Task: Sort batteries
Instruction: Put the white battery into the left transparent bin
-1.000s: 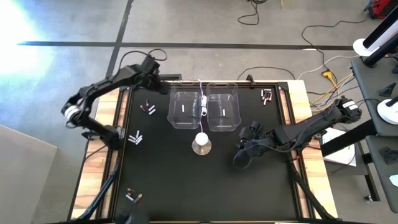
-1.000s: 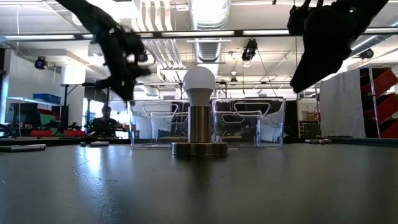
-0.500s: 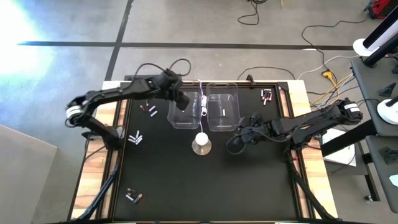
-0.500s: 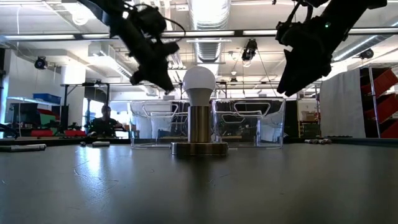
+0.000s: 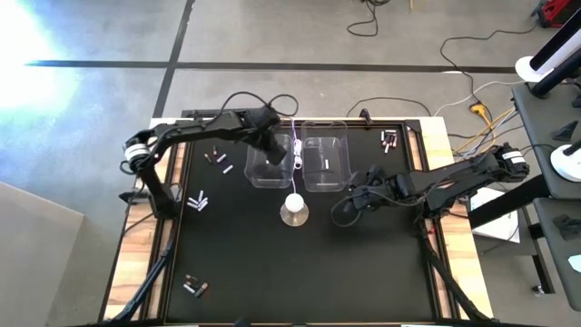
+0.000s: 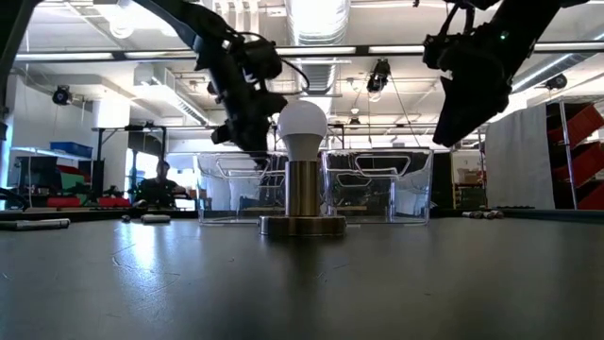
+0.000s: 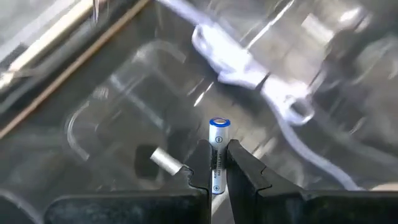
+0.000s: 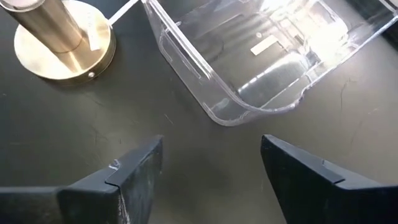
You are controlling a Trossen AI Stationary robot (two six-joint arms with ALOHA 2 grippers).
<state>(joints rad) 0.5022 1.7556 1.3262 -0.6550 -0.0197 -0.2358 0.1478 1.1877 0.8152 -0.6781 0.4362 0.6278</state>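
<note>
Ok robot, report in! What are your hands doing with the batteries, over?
Left end effector shut on a white battery, over the left bin. Right end effector open, empty, beside the right bin. Lamp near, nothing blocking.

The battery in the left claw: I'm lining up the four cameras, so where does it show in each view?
High view: hidden under the left claw above the left bin.
Low view: not discernible; the left claw hangs above that bin.
Left wrist view: battery pinched upright between the fingers.
Right wrist view: not in it.
Shared landmark: the lamp.
</note>
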